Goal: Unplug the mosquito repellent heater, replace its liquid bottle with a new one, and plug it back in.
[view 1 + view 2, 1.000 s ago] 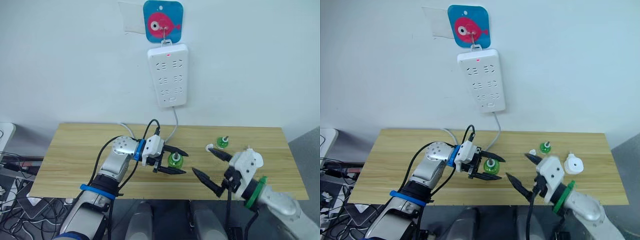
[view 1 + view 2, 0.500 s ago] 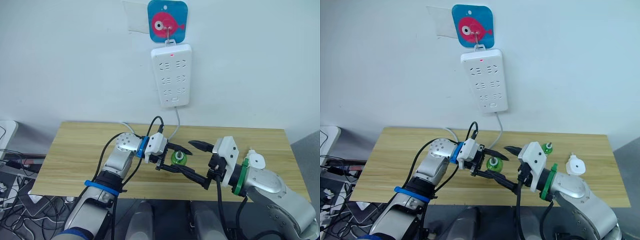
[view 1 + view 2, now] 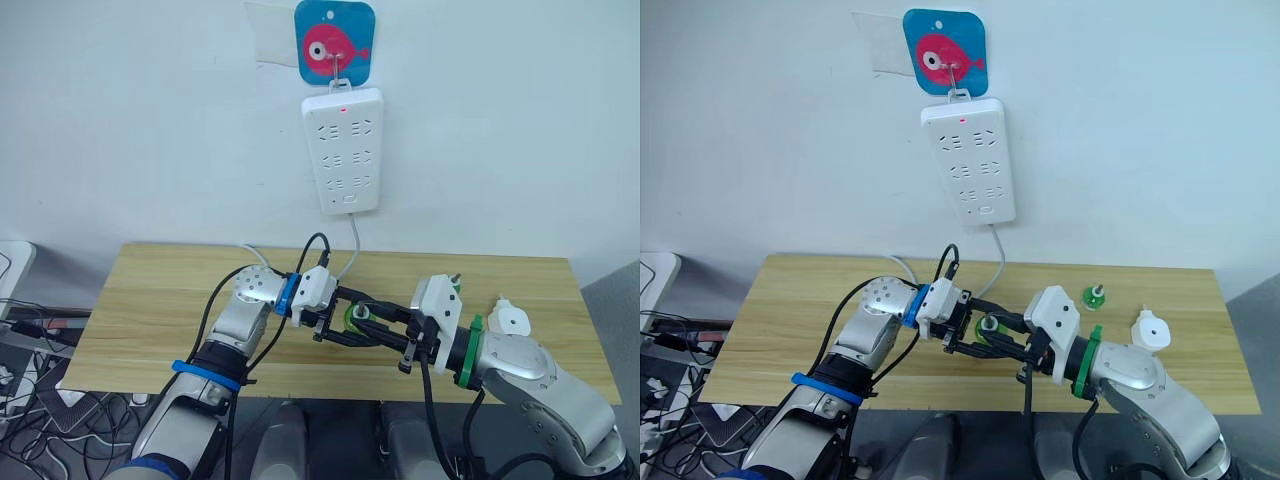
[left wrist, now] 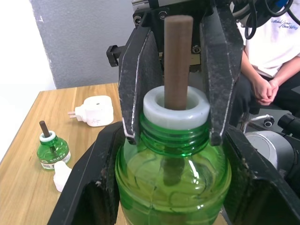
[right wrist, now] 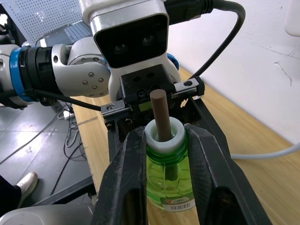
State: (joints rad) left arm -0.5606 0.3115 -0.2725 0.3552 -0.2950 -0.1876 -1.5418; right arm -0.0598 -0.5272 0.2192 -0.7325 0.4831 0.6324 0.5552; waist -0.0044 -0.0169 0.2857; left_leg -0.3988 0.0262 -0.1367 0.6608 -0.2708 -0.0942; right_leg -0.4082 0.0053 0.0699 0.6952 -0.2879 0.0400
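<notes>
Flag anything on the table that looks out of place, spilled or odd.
Nothing is spilled. One oddity: the mosquito repellent heater lies on its side, prongs out, with a loose white cap beside the second green bottle. Both the left gripper and the right gripper close on the same capless green bottle.

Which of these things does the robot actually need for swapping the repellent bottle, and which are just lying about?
Needed:
- green liquid bottle, gripped by the left gripper and the right gripper
- second green bottle
- white mosquito repellent heater on the table

Lying about:
- power strip on the wall
- fish-picture hook
- small white cap
</notes>
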